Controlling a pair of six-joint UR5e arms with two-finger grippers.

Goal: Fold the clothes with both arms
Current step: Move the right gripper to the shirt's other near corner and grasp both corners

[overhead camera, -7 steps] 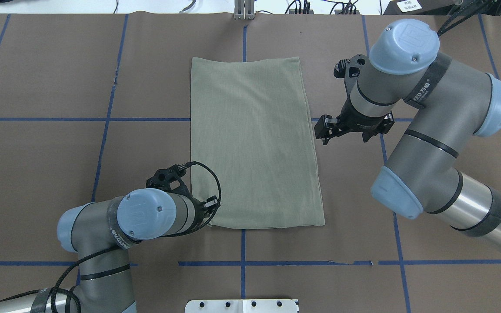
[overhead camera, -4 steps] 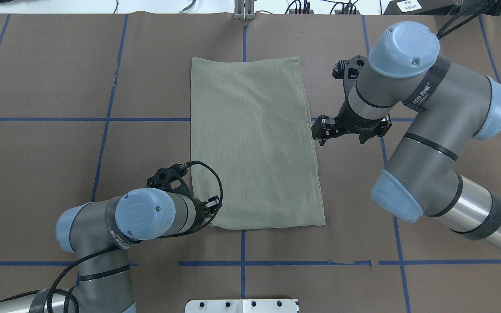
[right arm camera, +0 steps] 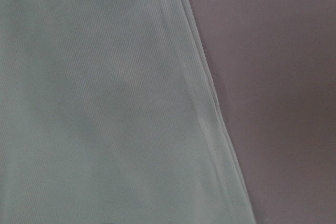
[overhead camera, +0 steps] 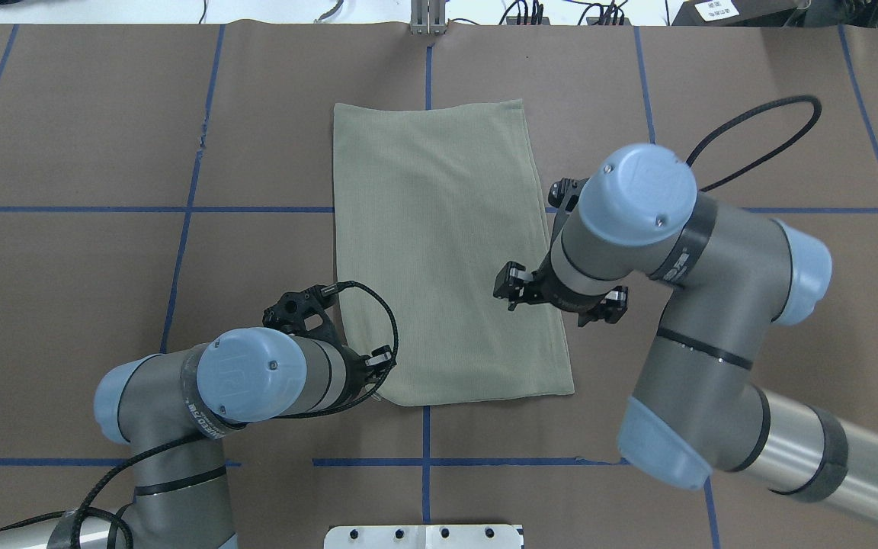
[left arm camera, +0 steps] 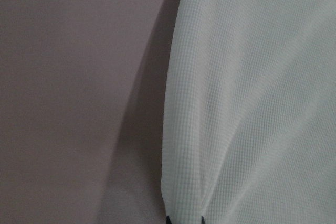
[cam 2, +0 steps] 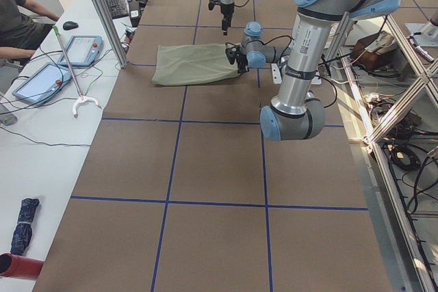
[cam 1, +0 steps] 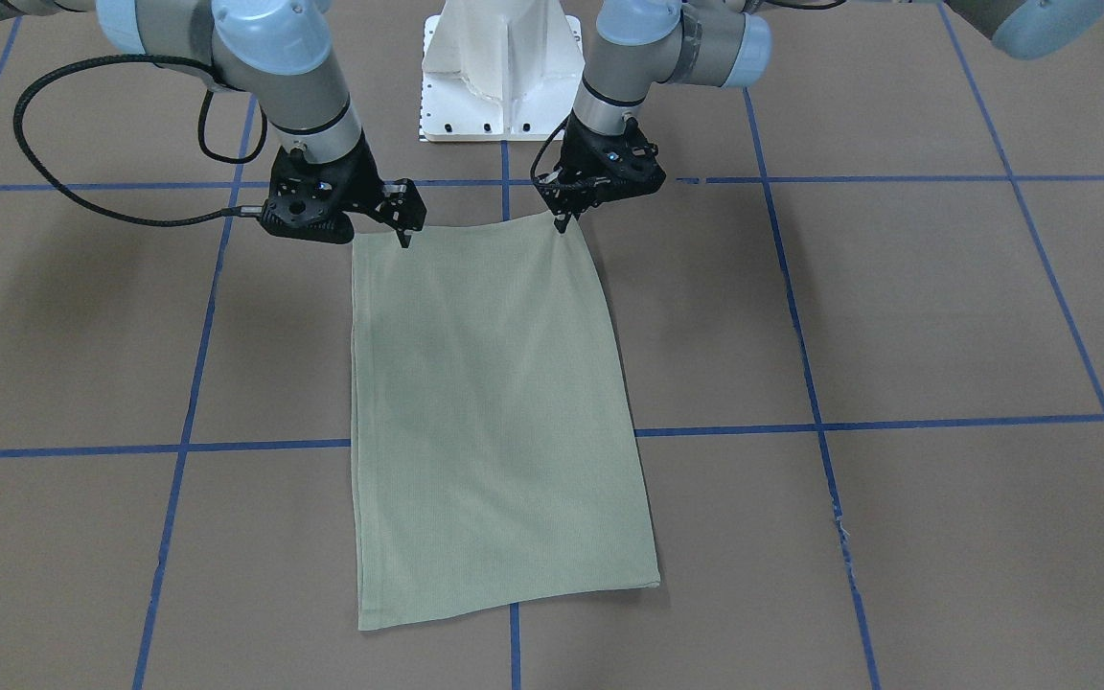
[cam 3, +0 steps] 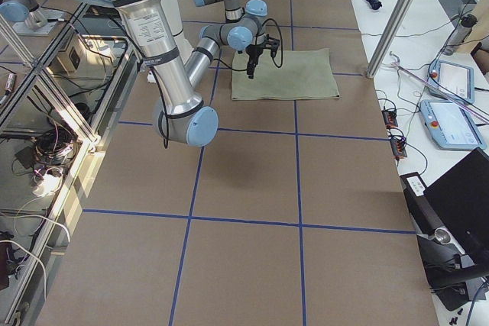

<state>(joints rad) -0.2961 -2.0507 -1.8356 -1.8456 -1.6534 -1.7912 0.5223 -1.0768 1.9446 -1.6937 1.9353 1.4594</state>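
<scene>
Here the brown desk [overhead camera: 104,152], marked into squares by blue tape lines, carries everything. The right arm [overhead camera: 713,252] reaches in from its own side and bends down over the cloth, and the left arm [overhead camera: 256,374] curls low at the end nearest the robot. Between them lies the pale green shirt [overhead camera: 439,244], folded into a long narrow rectangle in the middle of the desk. It lies flat with its long sides running away from the robot, and neither collar nor sleeves show. The right gripper [cam 1: 405,235] points down above the shirt's right long edge, toward the end nearest the robot. Its wrist view looks down on the stacked layers of that edge with bare desk beside them, and no fingers show there, so I cannot tell whether it is parted or closed. The left gripper [cam 1: 566,222] is clenched on the shirt's near corner on the robot's left. In its wrist view the knit draws together into a narrow gather that runs down between the dark fingertips [left arm camera: 168,220], and from overhead that corner looks pulled in and rounded.
</scene>
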